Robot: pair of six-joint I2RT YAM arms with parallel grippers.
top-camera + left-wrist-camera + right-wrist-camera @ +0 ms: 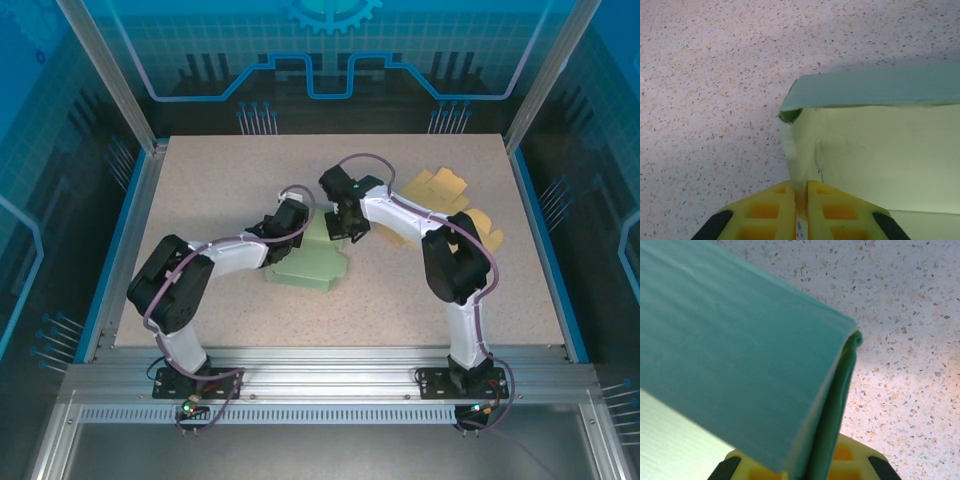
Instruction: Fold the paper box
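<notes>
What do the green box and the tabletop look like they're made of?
The green box looks like thin matte card or paper board, going by its creased fold and thin cut edges. The tabletop looks like smooth speckled laminate or stone composite; which one, the flecked pattern alone can't say.

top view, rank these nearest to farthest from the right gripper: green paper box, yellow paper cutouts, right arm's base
1. green paper box, mid-table, pinched by the right gripper.
2. yellow paper cutouts, on the right side, toward the far edge.
3. right arm's base, at the near edge.
</notes>
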